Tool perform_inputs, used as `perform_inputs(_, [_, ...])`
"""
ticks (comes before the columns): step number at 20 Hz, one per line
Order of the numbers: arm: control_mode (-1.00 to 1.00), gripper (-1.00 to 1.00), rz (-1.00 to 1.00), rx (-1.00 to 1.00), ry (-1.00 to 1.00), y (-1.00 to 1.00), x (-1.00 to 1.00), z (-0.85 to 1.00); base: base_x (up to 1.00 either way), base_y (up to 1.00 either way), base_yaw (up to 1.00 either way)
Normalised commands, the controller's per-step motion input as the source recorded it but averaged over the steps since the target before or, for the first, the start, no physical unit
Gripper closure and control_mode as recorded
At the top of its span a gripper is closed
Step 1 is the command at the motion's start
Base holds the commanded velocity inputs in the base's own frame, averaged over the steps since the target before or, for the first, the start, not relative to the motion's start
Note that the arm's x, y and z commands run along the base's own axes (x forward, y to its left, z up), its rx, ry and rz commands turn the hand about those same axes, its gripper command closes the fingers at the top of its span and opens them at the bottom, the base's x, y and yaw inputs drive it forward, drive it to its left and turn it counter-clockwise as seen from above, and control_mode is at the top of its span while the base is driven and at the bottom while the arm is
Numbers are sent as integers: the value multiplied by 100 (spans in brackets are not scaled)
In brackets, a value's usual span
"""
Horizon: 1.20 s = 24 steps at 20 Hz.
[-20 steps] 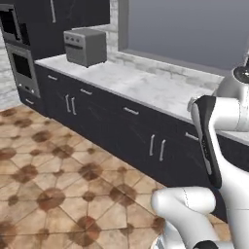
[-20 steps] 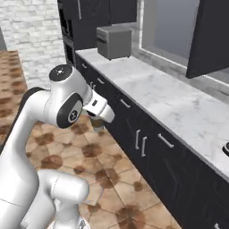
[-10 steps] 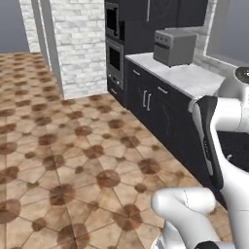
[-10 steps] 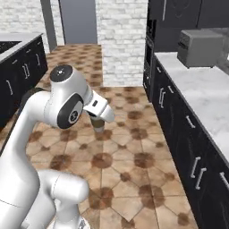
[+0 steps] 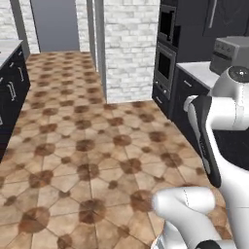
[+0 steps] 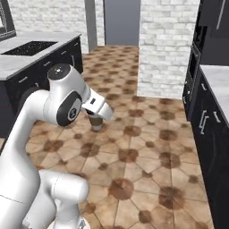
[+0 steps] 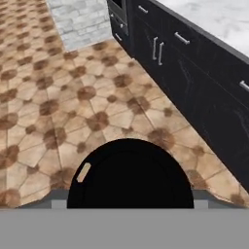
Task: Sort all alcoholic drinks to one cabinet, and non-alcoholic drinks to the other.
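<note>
Between our end effector (image 6: 97, 121) fingers sits the coffee cup (image 7: 130, 173), clamped and carried above the tiled floor (image 7: 73, 102); its black lid faces the hand camera. Beyond it, to one side, runs a black bench (image 7: 204, 29) with drawers.

My claw (image 6: 96, 127) grips a brown paper coffee cup (image 6: 95, 122) with a smooth, matt black plastic lid (image 7: 130, 172). The floor (image 5: 87, 146) looks like mottled brown stone tile. Beside me runs a glossy black cabinet front (image 7: 194, 87) under a polished pale marble countertop (image 7: 221, 17).
</note>
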Motion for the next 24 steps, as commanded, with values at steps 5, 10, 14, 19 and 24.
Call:
perform_inputs(5, [100,100,0,0,0,0,0,0,100,0,30])
perform_inputs(10, [100,100,0,0,0,0,0,0,100,0,24])
perform_inputs(14, [100,100,0,0,0,0,0,0,100,0,16])
perform_inputs(19, [100,100,0,0,0,0,0,0,100,0,14])
perform_inputs(24, [100,100,0,0,0,0,0,0,100,0,3])
